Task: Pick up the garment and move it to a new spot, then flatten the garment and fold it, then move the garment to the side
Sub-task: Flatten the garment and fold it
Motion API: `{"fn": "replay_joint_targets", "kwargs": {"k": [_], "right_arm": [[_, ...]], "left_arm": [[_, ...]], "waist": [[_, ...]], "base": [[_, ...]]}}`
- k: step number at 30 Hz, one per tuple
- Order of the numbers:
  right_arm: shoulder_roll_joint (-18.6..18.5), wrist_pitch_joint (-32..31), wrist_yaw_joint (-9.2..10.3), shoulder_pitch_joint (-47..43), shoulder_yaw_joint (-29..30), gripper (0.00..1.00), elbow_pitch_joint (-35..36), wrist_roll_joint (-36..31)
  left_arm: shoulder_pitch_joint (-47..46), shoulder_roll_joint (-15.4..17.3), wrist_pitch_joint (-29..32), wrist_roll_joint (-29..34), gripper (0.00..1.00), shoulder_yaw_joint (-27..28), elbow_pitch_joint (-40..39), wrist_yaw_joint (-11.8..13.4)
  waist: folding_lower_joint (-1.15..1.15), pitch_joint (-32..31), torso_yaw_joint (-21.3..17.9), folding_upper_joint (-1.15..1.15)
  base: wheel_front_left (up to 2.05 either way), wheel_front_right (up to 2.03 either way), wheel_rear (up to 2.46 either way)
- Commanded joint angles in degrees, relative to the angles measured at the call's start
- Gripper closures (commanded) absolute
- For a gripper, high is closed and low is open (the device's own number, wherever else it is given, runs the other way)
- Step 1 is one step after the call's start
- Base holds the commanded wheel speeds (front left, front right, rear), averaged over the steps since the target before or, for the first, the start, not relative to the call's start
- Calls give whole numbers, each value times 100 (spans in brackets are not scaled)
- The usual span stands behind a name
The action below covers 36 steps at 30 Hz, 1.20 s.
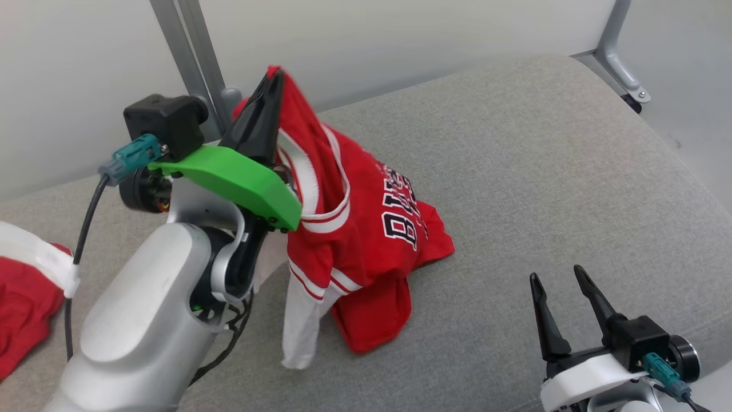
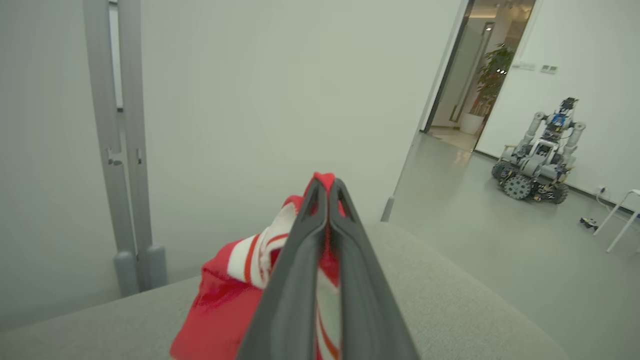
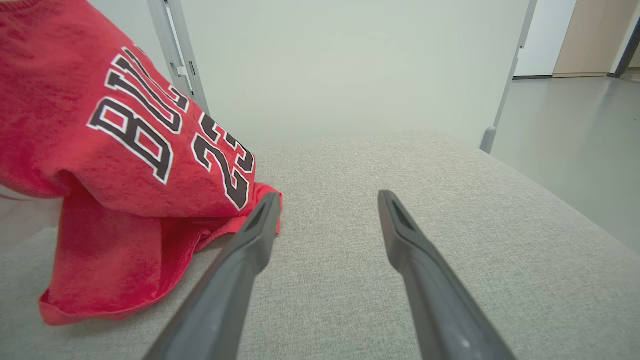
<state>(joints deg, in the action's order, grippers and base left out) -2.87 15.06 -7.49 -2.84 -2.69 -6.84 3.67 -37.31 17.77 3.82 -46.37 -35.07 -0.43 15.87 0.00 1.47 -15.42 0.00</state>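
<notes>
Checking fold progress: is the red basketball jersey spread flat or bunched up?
Bunched. The left gripper is shut on the red basketball jersey, holding one end up; the rest drapes crumpled on the grey fabric cushion.

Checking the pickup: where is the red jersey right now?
The red jersey hangs left of centre in the head view from the shut left claw, its lower part resting on the grey cushion.

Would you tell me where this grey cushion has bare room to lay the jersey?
The widest bare patch of the grey cushion lies right of the jersey, from the far edge down to the open right gripper. The left is crowded: the left gripper holds the jersey up, and another red garment lies there.
</notes>
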Motion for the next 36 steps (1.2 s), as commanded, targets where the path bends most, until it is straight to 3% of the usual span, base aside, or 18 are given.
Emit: {"fn": "replay_joint_targets", "kwargs": {"k": [1,8,9,10,11,17,23,29,36], "right_arm": [[-5,18,0,115,-56,0,15,22],[-7,18,1,433,-231,0,28,86],[-8,18,1,451,-219,0,24,100],[-6,18,0,460,-219,0,14,91],[-6,18,0,468,-219,0,-1,71],[-8,18,1,315,-150,0,-17,53],[-5,18,0,27,15,0,-7,25],[-9,18,0,37,-45,0,50,-21],[-9,18,0,248,-161,0,47,-115]], "left_arm": [[62,-1,-77,-72,100,96,431,-35],[-229,65,-504,-177,100,322,2932,-432],[-256,24,-677,-223,85,395,3249,-517],[-254,23,-797,-226,60,437,3494,-561],[-265,22,-968,-210,0,466,3788,-641],[22,-22,-1769,-372,0,841,4430,-896],[1375,-187,-1879,-344,0,875,3349,-802],[2495,-356,-1030,-311,0,122,2239,-621],[2351,-669,-574,-398,0,-140,2492,-528]], "waist": [[0,141,-69,0],[0,713,-273,0],[0,783,-278,0],[0,832,-278,0],[0,861,-276,0],[0,783,-226,0],[0,394,-5,0],[0,385,260,0],[0,510,279,0]], "base": [[0,0,0],[0,0,0],[0,0,0],[0,0,0],[0,0,0],[0,0,0],[0,0,0],[0,0,0],[0,0,0]]}}
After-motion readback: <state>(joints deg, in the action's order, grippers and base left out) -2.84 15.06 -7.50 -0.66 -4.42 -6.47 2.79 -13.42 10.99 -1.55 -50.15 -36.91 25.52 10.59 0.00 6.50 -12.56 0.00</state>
